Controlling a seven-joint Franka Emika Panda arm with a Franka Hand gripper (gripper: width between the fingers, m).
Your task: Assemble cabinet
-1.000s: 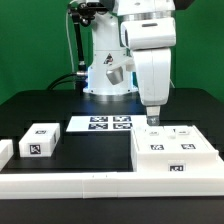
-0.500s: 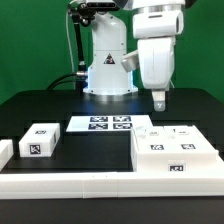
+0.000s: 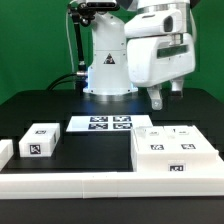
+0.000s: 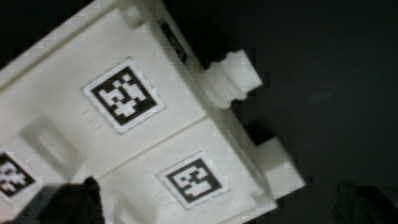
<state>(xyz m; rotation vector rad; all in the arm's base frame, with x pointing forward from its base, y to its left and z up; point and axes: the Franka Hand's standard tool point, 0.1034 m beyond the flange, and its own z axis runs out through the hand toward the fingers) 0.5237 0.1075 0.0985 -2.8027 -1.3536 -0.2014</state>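
Near the front edge of the black counter [image 3: 40, 105], toward the corner on the exterior view's right, lies the large white plastic cabinet box [image 3: 176, 152], flat, its tagged face up, just behind the low white border rail [image 3: 90, 186] along that edge. The white robot arm's two-finger gripper [image 3: 157, 99] hangs above the box's back edge, apart from it and carrying nothing that I can see. Its fingers are spread. The wrist view looks straight down on the cabinet box [image 4: 178, 130] and on small tabs jutting from its side.

The likely trouble is the next descent. If the fingers come down off-line, they could strike one of those tabs or the box's edge and skid the whole piece across the smooth counter, or wedge it against the rail. A skewed grip on a loose part could also make it jam when it is fitted.

Count: one arm, one gripper, one cabinet box, one rail. One small white tagged block [image 3: 40, 140] sits toward the front corner on the exterior view's left, well apart from the box. A second white block [image 3: 4, 150] is cut off by that side's edge. One thin flat white marker board [image 3: 108, 123] lies mid-counter, showing four tags.
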